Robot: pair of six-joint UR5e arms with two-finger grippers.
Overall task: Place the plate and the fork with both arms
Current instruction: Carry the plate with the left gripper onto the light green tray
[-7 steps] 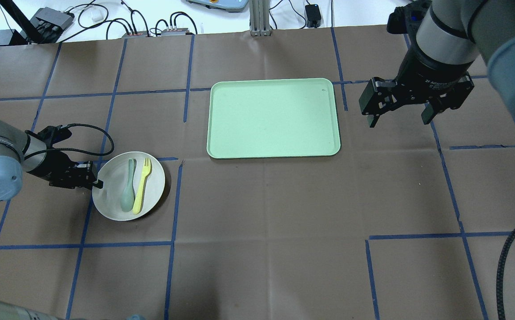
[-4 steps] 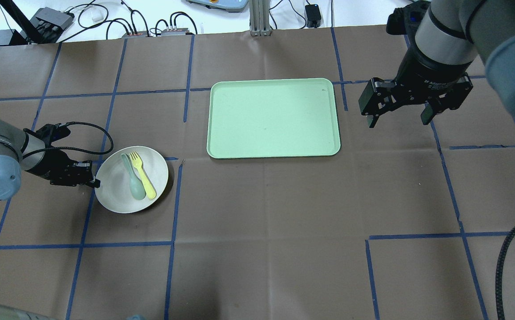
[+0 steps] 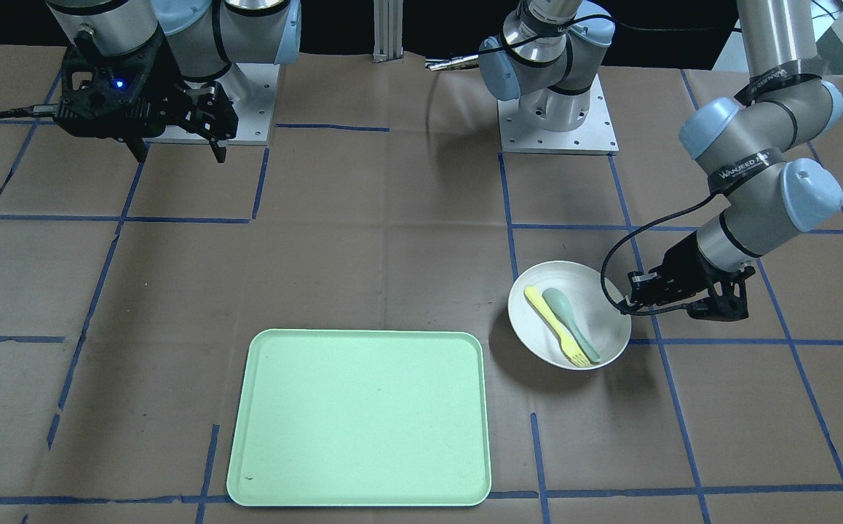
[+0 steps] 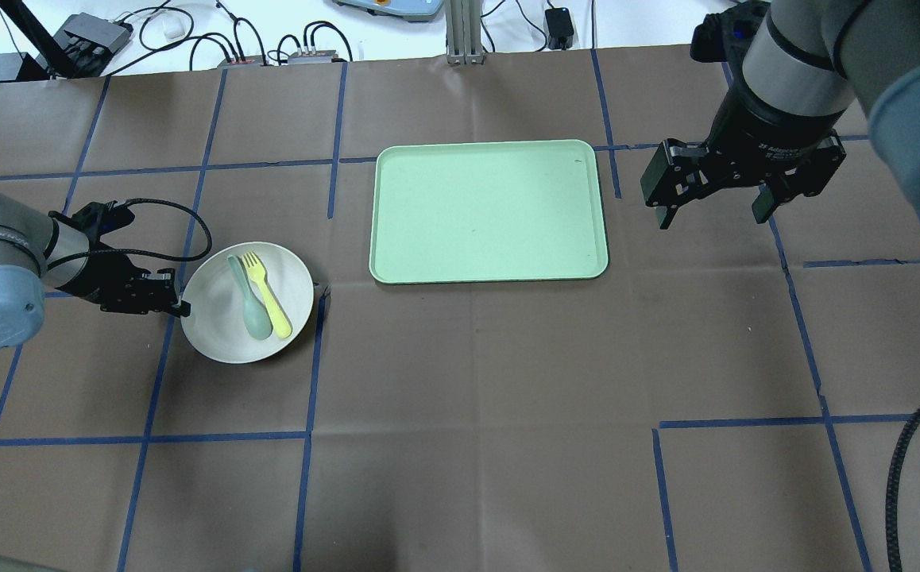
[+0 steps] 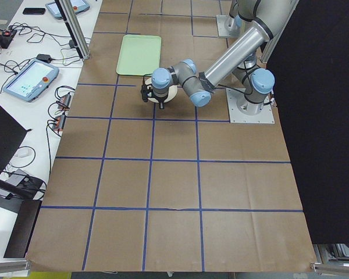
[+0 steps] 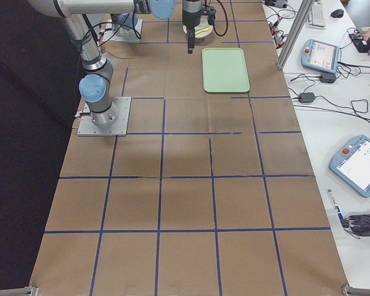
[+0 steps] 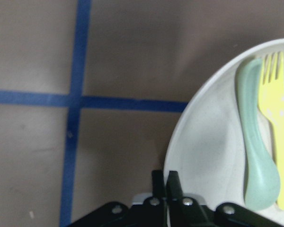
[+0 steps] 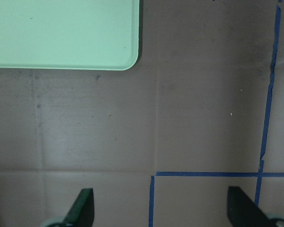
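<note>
Overhead exterior: left claw [image 4: 180, 307] pinches the plate [image 4: 222, 340] at its rim, seemingly mid-transport; next, keep it level toward the tray [image 4: 488, 210]. Right claw [image 4: 713, 214] hangs spread wide.

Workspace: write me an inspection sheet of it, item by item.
Surface: table covered in brown paper with a blue tape grid.
Job's things: plate left of the tray, not on it; fork lies in the plate.
Clutter: grey-green spoon beside the fork in the plate; mint-green tray mid-table.
Grippers: left gripper, jaws shut on the plate's rim; right gripper, jaws open, above the paper right of the tray.
Cables: black cable looped at the left wrist; black hose at the table's right edge.
Surroundings: teach pendant and wires on a white side bench.
</note>
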